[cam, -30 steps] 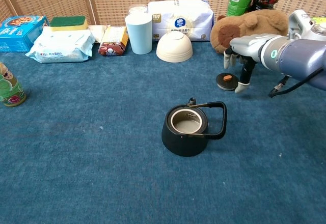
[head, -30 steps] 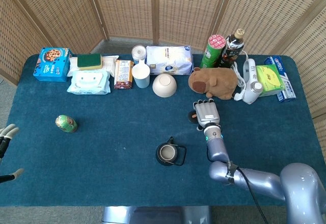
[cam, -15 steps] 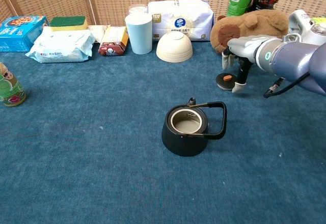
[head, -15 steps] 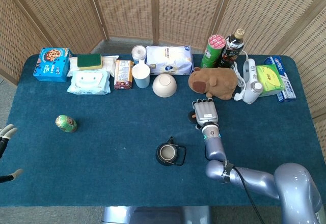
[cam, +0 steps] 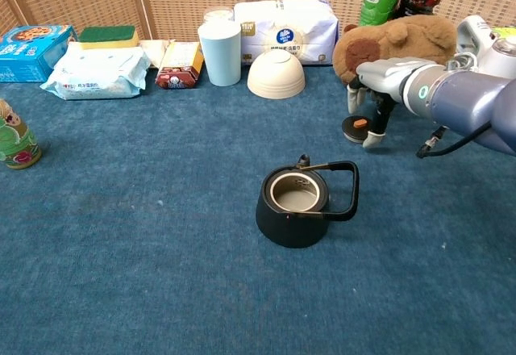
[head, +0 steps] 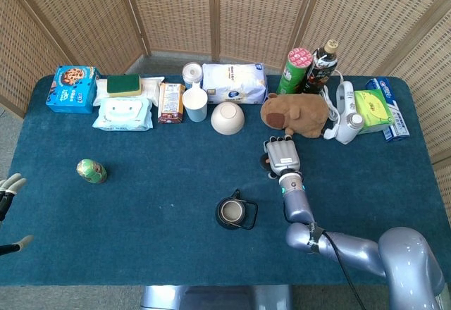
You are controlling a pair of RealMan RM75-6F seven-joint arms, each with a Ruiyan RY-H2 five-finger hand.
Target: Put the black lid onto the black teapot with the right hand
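The black teapot (cam: pixel 300 204) stands open-topped in the middle of the blue table, handle folded over to the right; the head view shows the teapot (head: pixel 232 212) from above. The black lid (cam: pixel 355 129), with an orange knob, lies flat on the cloth to its far right, in front of the plush toy. My right hand (cam: pixel 379 89) hangs over the lid, fingers pointing down on either side of it and still apart, holding nothing. In the head view the right hand (head: pixel 282 156) covers most of the lid (head: pixel 265 160). My left hand (head: pixel 7 190) shows only pale fingertips at the left edge, spread.
A brown plush toy (cam: pixel 393 42) sits just behind the right hand. A white bowl (cam: pixel 276 74), pale cup (cam: pixel 219 52), wipes pack (cam: pixel 97 71) and boxes line the back. A green can (cam: pixel 14 139) stands at the left.
The right hand has shifted slightly left and farther back, settling closer over the lid. The lid and teapot have not moved.
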